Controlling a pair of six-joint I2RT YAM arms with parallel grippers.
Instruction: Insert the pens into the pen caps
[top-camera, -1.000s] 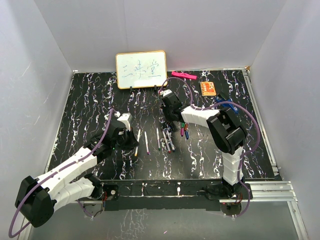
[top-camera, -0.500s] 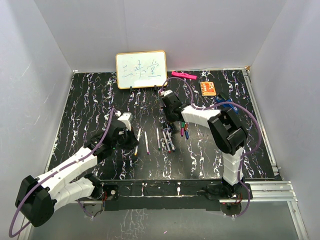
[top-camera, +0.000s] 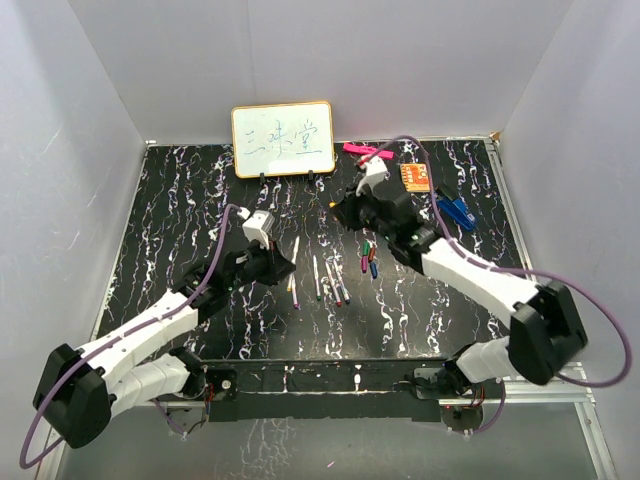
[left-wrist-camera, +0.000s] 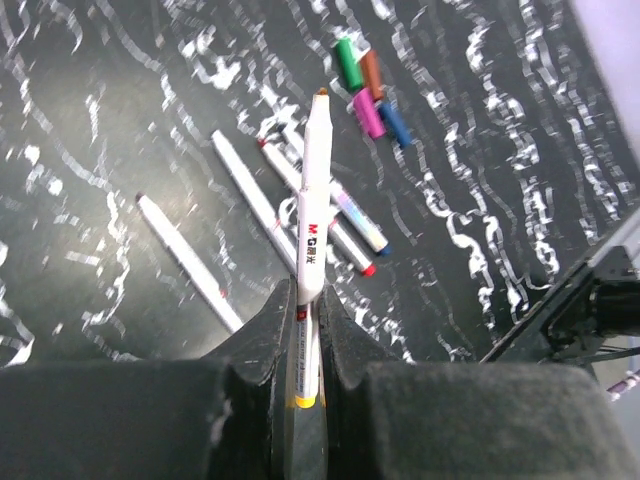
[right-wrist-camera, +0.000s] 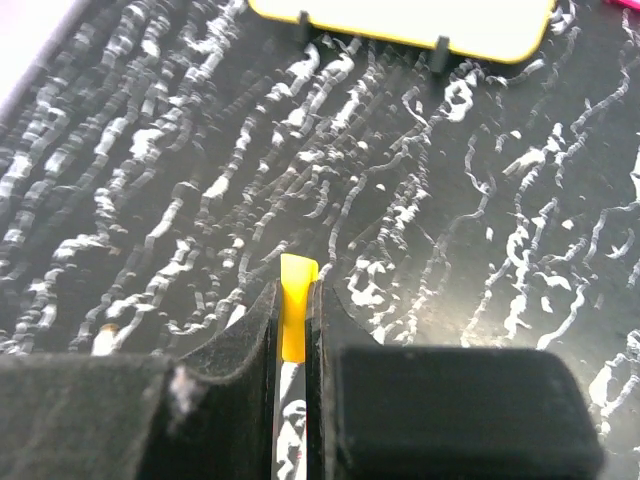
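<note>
My left gripper (left-wrist-camera: 305, 300) is shut on a white pen (left-wrist-camera: 312, 190), which sticks out forward above the table and shows a yellow rear end between the fingers. In the top view the left gripper (top-camera: 280, 266) holds it left of the loose pens (top-camera: 316, 278). Four more pens (left-wrist-camera: 255, 200) lie below it. Green, brown, pink and blue pen caps (left-wrist-camera: 368, 112) lie in a cluster beyond them, right of the pens in the top view (top-camera: 368, 256). My right gripper (right-wrist-camera: 295, 300) is shut on a yellow pen cap (right-wrist-camera: 297, 300), raised behind the cluster (top-camera: 345, 211).
A small whiteboard (top-camera: 283, 138) stands at the back of the table. A pink bar (top-camera: 367, 151), an orange card (top-camera: 416, 177) and a blue clip (top-camera: 455, 211) lie at the back right. Grey walls close in both sides.
The right gripper closed on the yellow cap and lifted away from the cluster as its arm swung out to the right. The left arm raised its pen and moved right.
</note>
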